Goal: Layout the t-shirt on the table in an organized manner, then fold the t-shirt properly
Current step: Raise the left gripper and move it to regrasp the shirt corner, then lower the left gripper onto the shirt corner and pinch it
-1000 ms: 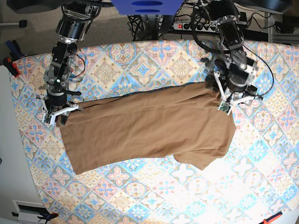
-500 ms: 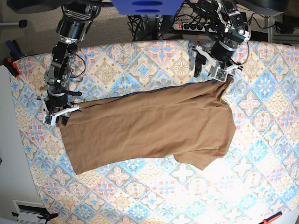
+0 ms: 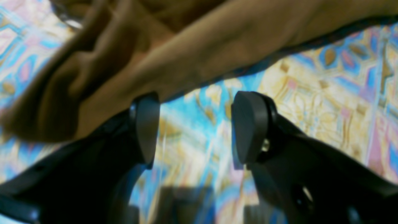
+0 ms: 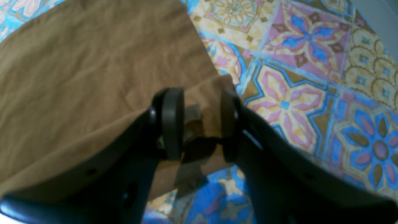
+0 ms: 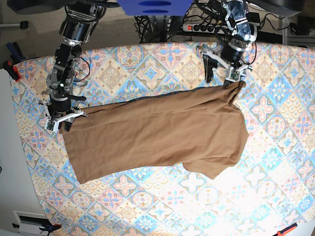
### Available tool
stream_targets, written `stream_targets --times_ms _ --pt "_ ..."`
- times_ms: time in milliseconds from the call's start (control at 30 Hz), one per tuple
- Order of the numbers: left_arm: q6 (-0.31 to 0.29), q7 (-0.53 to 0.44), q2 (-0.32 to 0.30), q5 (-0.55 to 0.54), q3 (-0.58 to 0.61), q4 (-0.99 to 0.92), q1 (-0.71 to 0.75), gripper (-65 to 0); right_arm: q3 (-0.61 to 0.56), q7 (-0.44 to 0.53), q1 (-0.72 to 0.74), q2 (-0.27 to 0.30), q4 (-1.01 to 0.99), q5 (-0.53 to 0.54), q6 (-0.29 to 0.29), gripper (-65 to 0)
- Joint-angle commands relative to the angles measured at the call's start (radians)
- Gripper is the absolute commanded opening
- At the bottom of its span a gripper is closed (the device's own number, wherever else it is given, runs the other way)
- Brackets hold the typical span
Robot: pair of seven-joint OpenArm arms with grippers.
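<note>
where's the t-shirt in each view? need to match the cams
Base: t-shirt spread across the middle of the table.
Left wrist: bunched across the top, above the open left gripper.
Right wrist: fills upper left, corner under the right gripper.
Shared landmark: the tile-pattern cloth.

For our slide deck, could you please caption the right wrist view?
Right gripper open over a corner of the tan t-shirt on the tile-patterned table.
</note>
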Motion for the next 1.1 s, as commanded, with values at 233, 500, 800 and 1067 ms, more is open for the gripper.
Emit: stream_targets --times_ms 233,500,800,1067 --pt "-0.005 -0.069 0.007 0.03 -0.062 0.02 -0.048 -28.0 0.0 0.021 0.001 0.011 0.018 0.006 0.002 -45.8" --pt "-0.005 -0.067 0.006 0.105 -0.104 0.014 -0.121 -28.1 0.0 0.021 0.001 0.011 0.018 0.006 0.002 -45.8" --pt "-0.005 -0.063 0.007 0.29 -0.094 -0.049 -0.197 -34.2 0.0 0.021 0.001 0.011 0.018 0.006 0.002 -45.8" --pt "-0.005 -0.067 0.09 0.254 -0.137 0.084 -0.161 -65.0 0.0 0.021 0.001 0.011 0.02 0.006 0.002 -45.8"
